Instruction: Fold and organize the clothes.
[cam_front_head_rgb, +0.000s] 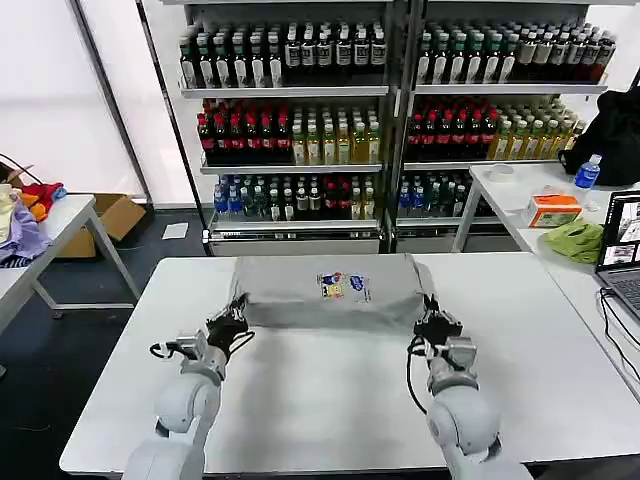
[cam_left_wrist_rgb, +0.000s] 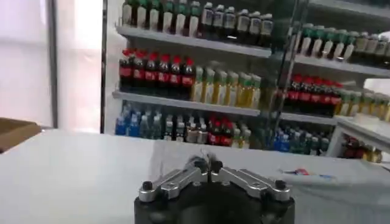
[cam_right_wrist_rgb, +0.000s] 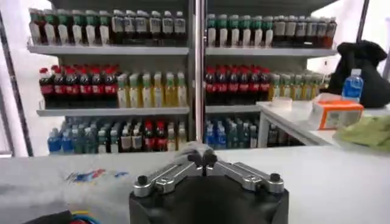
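A light grey T-shirt (cam_front_head_rgb: 320, 292) lies folded into a wide band across the far half of the white table (cam_front_head_rgb: 330, 400), its small coloured logo (cam_front_head_rgb: 343, 286) facing up. My left gripper (cam_front_head_rgb: 232, 318) sits at the band's near left corner, shut on a pinch of the cloth. At the near right corner my right gripper (cam_front_head_rgb: 432, 322) is likewise shut on the fabric. In the left wrist view the left gripper (cam_left_wrist_rgb: 207, 163) has its jaws together with the T-shirt (cam_left_wrist_rgb: 341, 185) stretching off beside it. The right wrist view has the right gripper (cam_right_wrist_rgb: 201, 159) clamped on a grey fold (cam_right_wrist_rgb: 187, 150).
Shelves of bottles (cam_front_head_rgb: 300, 130) stand behind the table. A side table (cam_front_head_rgb: 540, 200) at the right holds a lime-green cloth (cam_front_head_rgb: 575, 240), an orange box (cam_front_head_rgb: 552, 210), a water bottle (cam_front_head_rgb: 587, 172) and a laptop (cam_front_head_rgb: 622, 250). Coloured garments (cam_front_head_rgb: 25, 215) lie on a table at the left.
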